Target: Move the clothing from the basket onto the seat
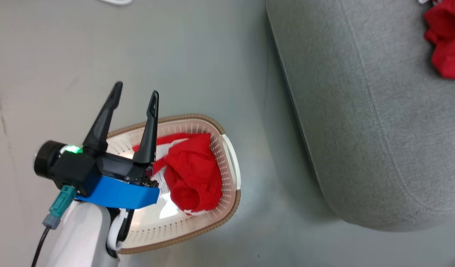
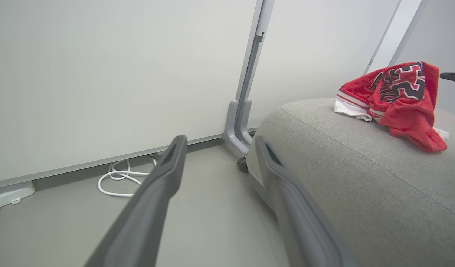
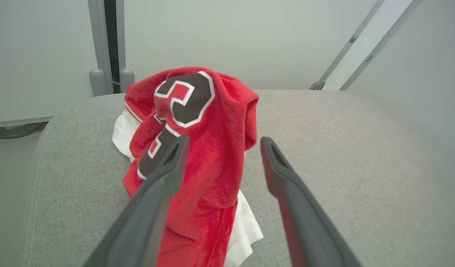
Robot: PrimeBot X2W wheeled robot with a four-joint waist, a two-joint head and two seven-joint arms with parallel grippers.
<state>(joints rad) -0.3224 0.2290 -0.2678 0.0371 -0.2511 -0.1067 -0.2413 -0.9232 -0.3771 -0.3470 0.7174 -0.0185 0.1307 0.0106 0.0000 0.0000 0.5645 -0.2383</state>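
One red garment [image 1: 192, 172] lies bunched in the cream basket [image 1: 233, 174] with its brown rim, on the floor in the head view. My left gripper [image 1: 135, 95] hovers above the basket's left side, open and holding nothing; in the left wrist view it [image 2: 220, 146] points toward the wall. The other red garment [image 1: 446, 40] lies crumpled on the grey seat [image 1: 361, 122] at the upper right, also seen in the left wrist view [image 2: 398, 100]. My right gripper [image 3: 223, 146] stands open just over that garment [image 3: 201, 148] on the seat [image 3: 342, 167], its numeral facing up.
A grey floor [image 1: 175, 55] surrounds the basket. A white cable [image 2: 120, 178] coils on the floor by the white wall panel [image 2: 101, 74], with a grey post and caster [image 2: 242, 126] at the seat's corner. A dark fingertip [image 2: 452, 76] of the other arm shows at the right edge.
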